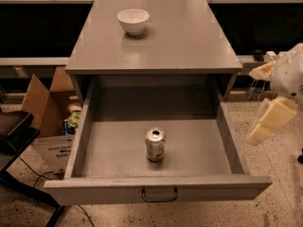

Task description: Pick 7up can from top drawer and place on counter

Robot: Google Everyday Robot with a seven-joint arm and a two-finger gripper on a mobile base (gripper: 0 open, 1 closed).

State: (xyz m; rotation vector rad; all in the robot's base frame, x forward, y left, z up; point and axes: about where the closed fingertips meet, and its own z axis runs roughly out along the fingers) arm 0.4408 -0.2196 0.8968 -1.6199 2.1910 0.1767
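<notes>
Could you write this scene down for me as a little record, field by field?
Can: 7up can, upright on the drawer floor, towards the front
Drawer: top drawer, open
Counter: counter, carrying a white bowl near its back left
Pincer: pincer, in the air to the right of the drawer, apart from the can
Beside cabinet: cardboard box on the floor, left
</notes>
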